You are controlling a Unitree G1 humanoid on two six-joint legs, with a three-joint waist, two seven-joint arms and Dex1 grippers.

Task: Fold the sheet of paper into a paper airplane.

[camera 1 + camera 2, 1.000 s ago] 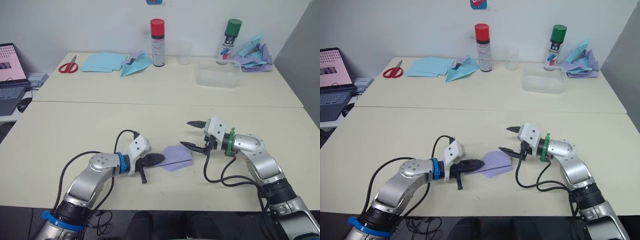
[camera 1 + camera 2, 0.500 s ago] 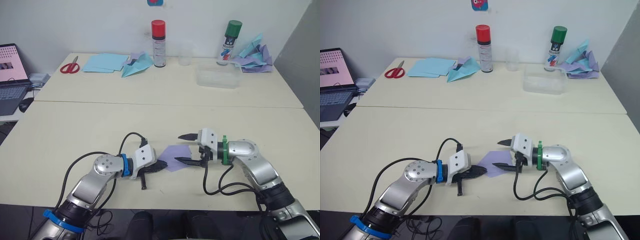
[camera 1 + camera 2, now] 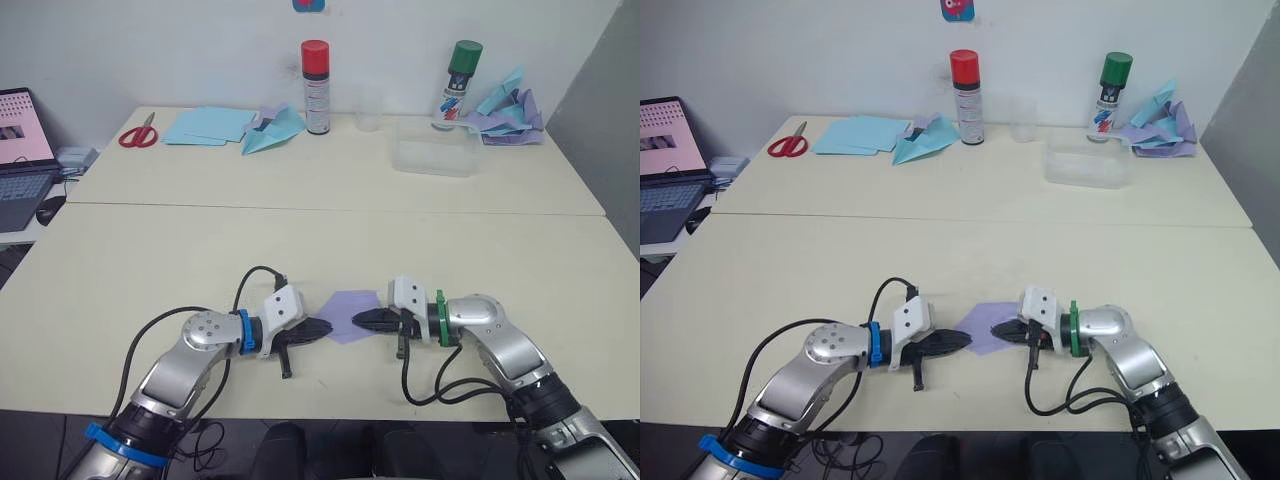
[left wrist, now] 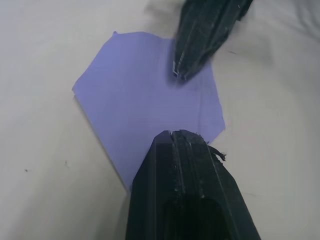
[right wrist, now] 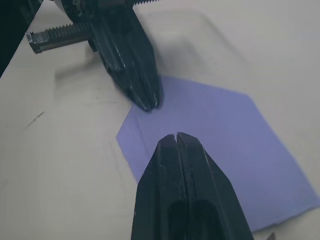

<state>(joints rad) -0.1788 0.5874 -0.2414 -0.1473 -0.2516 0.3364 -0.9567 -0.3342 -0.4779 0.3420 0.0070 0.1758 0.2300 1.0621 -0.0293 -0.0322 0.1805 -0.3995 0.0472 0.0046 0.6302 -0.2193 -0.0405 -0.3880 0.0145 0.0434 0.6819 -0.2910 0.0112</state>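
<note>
the sheet of paper [image 3: 352,312] lay flat on the near table [image 3: 120,260], partly folded into a blunt pentagon with its point toward six o'clock, between the two claws. the left claw [image 3: 318,328] had its two fingers pressed together, nothing between them, the tip resting on the paper's edge at about eight o'clock of the sheet. the right claw [image 3: 362,320] was likewise pinched closed and empty, its tip on the paper at about four o'clock.

a second before, the right claw stood wide open just off the paper's three o'clock side, one finger raised. half a second before, it had come in over the sheet, still spread. now it had closed and dropped onto the paper. the left claw had kept closed throughout and only crept a little further onto the sheet, which had barely shifted.

that suggested both tips were now serving as pressing tools rather than grippers, pinning the folded layers or rubbing a crease flat. the airplane looked far from finished: only the nose folds seemed done, and the wings remained.

at the far table, around eleven o'clock, lay scissors [image 3: 136,131], light blue sheets [image 3: 205,124] and a teal paper plane [image 3: 272,130].
</note>
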